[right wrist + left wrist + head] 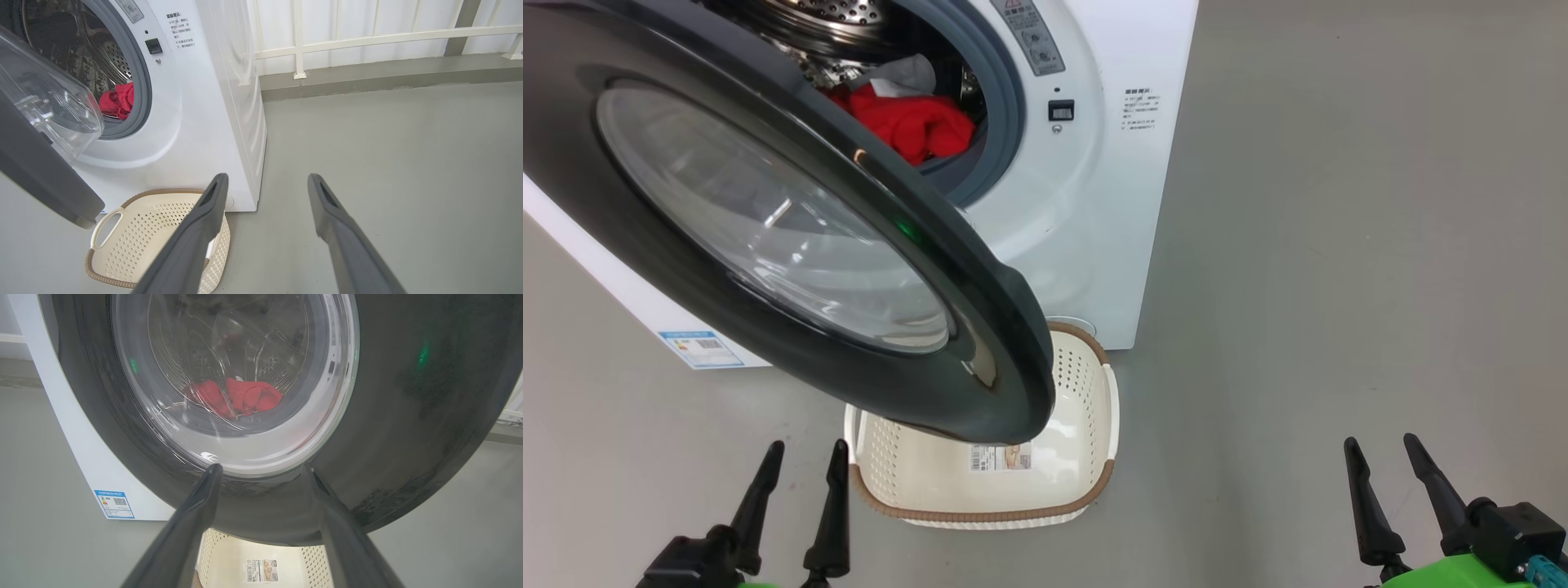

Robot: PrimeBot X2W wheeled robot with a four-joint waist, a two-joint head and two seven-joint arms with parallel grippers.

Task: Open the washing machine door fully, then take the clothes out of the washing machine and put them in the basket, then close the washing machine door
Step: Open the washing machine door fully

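The washing machine door [792,237] hangs only part-way open, hinged on the robot's left side of the washing machine [1094,204] and swung out toward the robot, so its free edge hangs over part of the basket [1086,433] on the floor [1339,245] just in front of the machine. Both grippers sit back and low: the left gripper [808,445] has its jaws spread wide with nothing between them, and the right gripper [1381,439] is the same, wide and empty, well off to the side over the floor. The left one is plainly nearer; it points straight at the door's glossy outer face just below the glass, while the right one looks past the free edge at the bulging inner side of the window. Being round, the door has no long axis to speak of; what counts is that its outer face is turned toward the left arm and its free edge points toward the robot, between the two arms. To my eye the coming move must carry that edge further round to the robot's left. The clothes [915,122], a red heap with some white, lie low in the drum beyond the door, open to reach from the right through the gap. The basket's long axis runs roughly left to right, along the machine's front.
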